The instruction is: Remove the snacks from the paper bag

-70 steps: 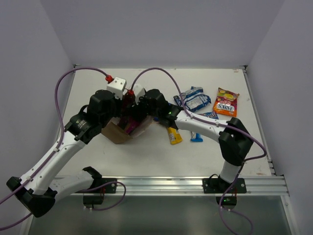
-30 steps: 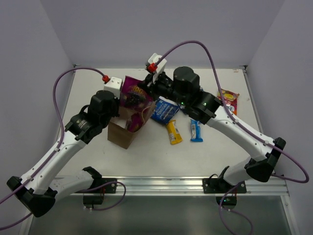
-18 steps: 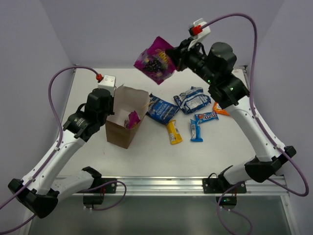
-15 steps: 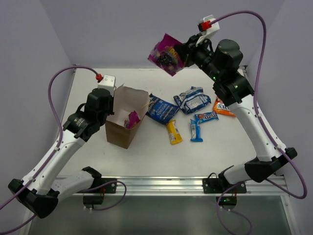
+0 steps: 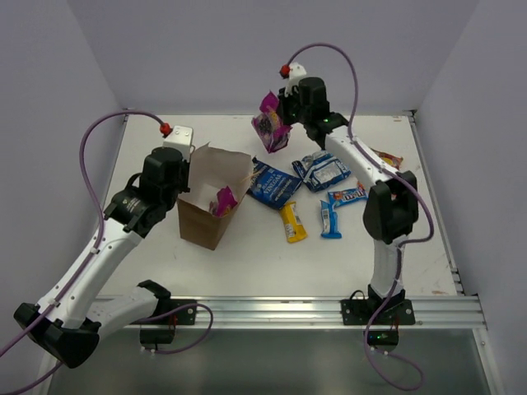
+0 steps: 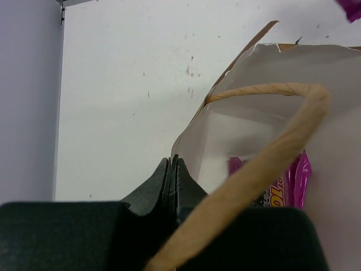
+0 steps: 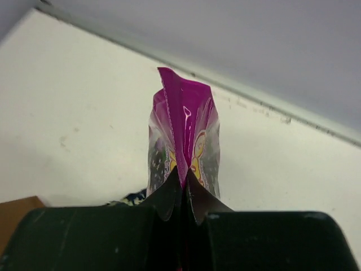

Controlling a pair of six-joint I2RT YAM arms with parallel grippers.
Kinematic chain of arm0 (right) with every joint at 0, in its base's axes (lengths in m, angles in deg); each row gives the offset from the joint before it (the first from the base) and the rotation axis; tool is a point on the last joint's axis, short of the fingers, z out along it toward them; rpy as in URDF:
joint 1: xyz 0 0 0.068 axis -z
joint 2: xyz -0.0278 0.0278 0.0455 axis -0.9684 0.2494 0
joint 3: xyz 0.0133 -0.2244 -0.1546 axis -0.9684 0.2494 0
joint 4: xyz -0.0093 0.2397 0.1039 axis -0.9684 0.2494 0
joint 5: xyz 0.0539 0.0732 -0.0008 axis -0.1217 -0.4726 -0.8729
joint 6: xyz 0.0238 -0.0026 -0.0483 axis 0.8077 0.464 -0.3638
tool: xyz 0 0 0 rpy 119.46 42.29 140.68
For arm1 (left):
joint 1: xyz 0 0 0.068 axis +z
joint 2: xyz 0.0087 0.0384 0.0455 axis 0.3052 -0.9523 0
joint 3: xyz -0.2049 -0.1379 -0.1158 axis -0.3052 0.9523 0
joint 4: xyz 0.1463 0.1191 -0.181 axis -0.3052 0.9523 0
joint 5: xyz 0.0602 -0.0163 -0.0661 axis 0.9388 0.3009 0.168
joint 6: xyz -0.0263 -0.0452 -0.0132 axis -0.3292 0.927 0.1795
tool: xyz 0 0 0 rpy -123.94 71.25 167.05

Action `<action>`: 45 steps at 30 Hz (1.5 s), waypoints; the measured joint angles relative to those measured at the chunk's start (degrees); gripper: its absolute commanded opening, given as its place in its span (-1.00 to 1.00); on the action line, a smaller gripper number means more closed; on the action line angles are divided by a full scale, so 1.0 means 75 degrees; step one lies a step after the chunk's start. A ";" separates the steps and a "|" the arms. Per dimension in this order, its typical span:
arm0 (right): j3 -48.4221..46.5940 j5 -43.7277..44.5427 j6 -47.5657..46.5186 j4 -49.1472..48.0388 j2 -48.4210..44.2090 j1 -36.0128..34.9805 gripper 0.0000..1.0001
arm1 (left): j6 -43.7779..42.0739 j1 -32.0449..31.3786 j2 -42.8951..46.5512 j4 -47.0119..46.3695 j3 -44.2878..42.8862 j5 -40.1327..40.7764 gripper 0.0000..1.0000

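Your magenta pouch (image 5: 270,132) hangs from the right pincer (image 7: 184,189), whose jaws are pressed fully together on one edge of it. It dangles clear of the surface (image 5: 247,263), ready to be set down. Below that pincer lie snacks already out, the dark blue bag (image 5: 272,185) and the yellow bar (image 5: 290,222) among them. Your left pincer (image 6: 172,169) is clamped tight on the wall of the paper bag (image 5: 198,226), likely to steady it and keep its mouth open. Just beyond its tips, inside the bag, sits a second magenta pouch (image 6: 296,175), which I judge is next.
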 measured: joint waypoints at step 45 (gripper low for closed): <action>0.4843 -0.1128 -0.4797 -0.0364 -0.2626 -0.4342 0.47 | -0.2818 0.0207 0.0909 -0.0667 0.0519 -0.3608 -1.00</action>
